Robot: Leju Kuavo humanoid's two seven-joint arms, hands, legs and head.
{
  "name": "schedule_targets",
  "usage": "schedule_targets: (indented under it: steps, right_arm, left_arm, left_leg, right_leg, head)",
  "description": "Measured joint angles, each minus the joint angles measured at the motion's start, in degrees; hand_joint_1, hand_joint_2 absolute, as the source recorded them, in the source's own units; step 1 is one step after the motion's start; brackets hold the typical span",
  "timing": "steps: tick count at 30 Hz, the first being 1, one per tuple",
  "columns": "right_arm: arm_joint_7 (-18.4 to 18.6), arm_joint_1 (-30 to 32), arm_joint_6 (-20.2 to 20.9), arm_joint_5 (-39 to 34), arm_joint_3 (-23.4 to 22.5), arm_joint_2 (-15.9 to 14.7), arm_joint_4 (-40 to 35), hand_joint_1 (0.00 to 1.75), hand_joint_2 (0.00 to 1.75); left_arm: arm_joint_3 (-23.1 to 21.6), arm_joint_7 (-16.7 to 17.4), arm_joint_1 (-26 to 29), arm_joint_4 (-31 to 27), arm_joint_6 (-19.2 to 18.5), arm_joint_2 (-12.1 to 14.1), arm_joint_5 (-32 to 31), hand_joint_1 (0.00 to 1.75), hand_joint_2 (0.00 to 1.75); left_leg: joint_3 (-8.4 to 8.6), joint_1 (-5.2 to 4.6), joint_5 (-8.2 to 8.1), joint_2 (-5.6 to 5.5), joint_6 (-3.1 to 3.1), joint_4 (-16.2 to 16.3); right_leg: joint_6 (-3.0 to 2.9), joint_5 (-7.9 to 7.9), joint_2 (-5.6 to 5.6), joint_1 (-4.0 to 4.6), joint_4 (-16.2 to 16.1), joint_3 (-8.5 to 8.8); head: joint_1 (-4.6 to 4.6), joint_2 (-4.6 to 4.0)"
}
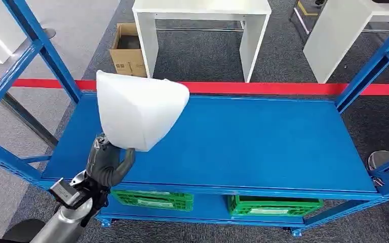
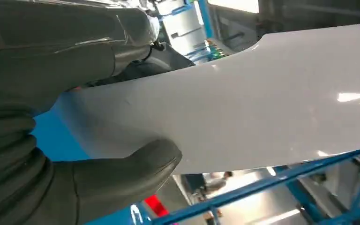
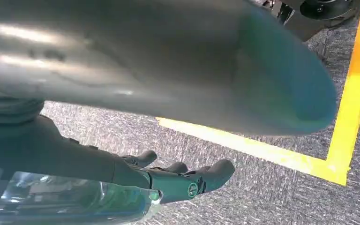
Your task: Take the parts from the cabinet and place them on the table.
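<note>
My left hand [image 1: 107, 164] covers the white part's [image 1: 137, 109] lower edge; green crates [image 1: 154, 199] sit half hidden under the shelf [image 1: 263, 142].

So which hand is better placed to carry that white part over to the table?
Left. The left hand already grips the white part above the blue shelf. The right hand hangs over the carpet, holding nothing.

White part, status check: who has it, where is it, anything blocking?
Left robot hand grips white part at its lower edge, above blue shelf. Right robot hand hangs over floor, fingers apart, holding nothing. Nothing blocking.
</note>
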Motion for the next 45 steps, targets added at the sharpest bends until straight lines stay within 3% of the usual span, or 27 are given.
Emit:
schedule_targets:
  steps: [11,17,24,27,30,33,35,36,37,38,40,41,42,43,45]
  right_arm:
    - [0.0,0.0,0.0,0.0,0.0,-0.1,0.0,0.0,0.0]
    - [0.9,0.1,0.1,0.2,0.0,0.0,0.0,0.0,0.0]
    - [2.3,-0.1,0.1,-0.4,-0.1,0.1,0.0,0.0,0.0]
    - [4.6,-0.2,0.1,-1.5,-0.7,0.2,0.0,0.0,0.0]
    - [5.2,-0.3,0.1,-1.7,-1.4,0.2,0.0,0.0,0.0]
    - [5.5,-0.3,0.1,-1.8,-1.7,0.2,0.0,0.0,0.0]
    - [6.8,-0.3,0.0,-2.3,-1.9,0.2,0.0,0.0,0.0]
    - [7.5,-0.3,0.0,-2.6,-2.1,0.1,0.0,0.0,0.0]
    - [8.3,-0.3,0.0,-2.7,-2.5,0.1,0.0,0.0,0.0]
    - [9.1,-0.3,-0.1,-2.8,-2.8,0.0,0.0,0.0,0.0]
    - [11.0,-0.2,-0.5,-3.0,-3.3,-0.6,0.0,0.0,0.0]
    - [12.1,-0.1,-0.8,-3.3,-3.5,-0.9,0.0,0.0,0.0]
    - [13.2,0.1,-1.1,-3.4,-3.8,-1.2,0.0,0.0,0.0]
    - [14.5,0.2,-1.4,-3.5,-4.2,-1.8,0.0,0.0,0.0]
    - [16.1,0.3,-1.8,-3.5,-4.6,-2.9,-0.1,0.0,0.0]
  left_arm:
    - [-0.9,0.0,0.8,-3.1,-0.1,0.0,0.0,1.75,1.75]
    - [-0.9,0.0,2.5,-6.6,-3.3,-0.3,-2.7,1.75,1.75]
    - [-1.6,0.0,0.7,-7.7,-14.2,-2.5,1.9,1.75,1.75]
    - [-2.0,0.0,-0.7,-7.3,-16.5,-3.6,2.1,1.75,1.75]
    - [-2.3,0.0,-1.7,-6.9,-16.7,-4.2,2.1,1.75,1.75]
    - [-2.6,0.0,-2.1,-6.6,-16.9,-4.4,2.1,1.75,1.75]
    - [-2.7,0.0,-2.4,-6.6,-17.1,-4.5,2.2,1.75,1.75]
    - [-2.8,0.0,-2.6,-6.6,-17.1,-4.5,2.2,1.75,1.75]
    - [-2.9,0.0,-3.0,-6.5,-17.0,-4.6,2.2,1.75,1.75]
    - [-3.1,0.0,-3.2,-6.4,-16.8,-4.7,2.2,1.75,1.75]
    - [-3.3,0.0,-3.1,-6.0,-16.6,-4.6,2.0,1.75,1.75]
    - [-3.3,0.0,-3.1,-5.8,-16.6,-4.6,2.0,1.75,1.75]
    - [-3.4,0.0,-3.1,-5.7,-16.7,-4.6,2.0,1.75,1.75]
    - [-3.4,0.0,-3.2,-5.6,-16.7,-4.6,2.1,1.75,1.75]
    - [-3.5,0.0,-3.7,-5.1,-16.7,-4.6,2.2,1.75,1.75]
  left_leg:
    - [0.0,0.01,0.0,0.01,0.0,0.0]
    - [0.0,0.01,0.0,0.01,0.0,0.0]
    - [0.01,-0.07,0.0,-0.08,0.01,0.0]
    - [0.01,-0.16,-0.02,-0.1,0.04,0.1]
    - [0.0,-0.36,-0.17,-0.07,0.27,0.1]
    - [0.01,-0.69,-0.38,-0.07,0.65,0.2]
    - [0.02,-0.79,-0.02,-0.07,1.12,0.1]
    - [0.31,-0.19,0.58,0.19,1.69,-0.9]
    - [0.44,-0.14,0.73,0.34,1.9,-1.2]
    - [0.35,-0.12,0.78,0.42,2.03,-1.2]
    - [0.24,-0.14,0.78,0.64,2.03,-1.2]
    - [0.19,-0.14,0.8,0.71,2.01,-1.2]
    - [0.19,-0.09,0.85,0.77,1.93,-1.2]
    - [0.19,0.02,0.9,0.77,1.81,-1.1]
    - [0.15,0.4,0.91,0.76,1.33,-0.8]
  right_leg:
    - [0.0,0.0,0.0,0.0,0.0,0.0]
    - [0.0,0.0,0.0,0.0,0.0,-0.01]
    - [0.04,0.03,-0.01,-0.07,0.0,0.01]
    - [0.07,0.04,-0.01,-0.17,0.0,0.02]
    - [0.16,0.07,0.0,-0.32,-0.1,0.01]
    - [0.61,0.01,0.01,-0.69,-0.2,0.03]
    - [1.1,0.32,0.03,-0.79,-0.4,0.14]
    - [1.25,-0.2,-0.01,-0.75,-0.1,0.18]
    - [1.32,-1.19,-0.16,-0.68,1.2,-0.36]
    - [1.34,-3.37,-0.16,-0.67,4.5,-1.95]
    - [1.53,-7.41,-0.15,-0.7,13.6,-6.29]
    - [1.68,-8.09,-0.16,-0.72,16.9,-7.95]
    - [1.74,-7.3,-0.17,-0.79,17.6,-8.31]
    - [1.77,-5.23,-0.2,-0.89,15.4,-7.35]
    - [1.97,-0.1,-0.3,-1.12,6.1,-2.86]
  head:
    - [0.0,0.0]
    - [-0.02,0.0]
    - [0.0,0.0]
    - [0.0,0.0]
    - [-0.02,0.0]
    - [-0.02,0.0]
    - [-0.09,0.0]
    - [-0.02,0.0]
    - [0.04,0.0]
    - [0.09,0.0]
    - [-0.02,0.0]
    - [0.09,0.0]
    - [-0.02,0.0]
    - [0.07,0.0]
    - [0.04,0.0]
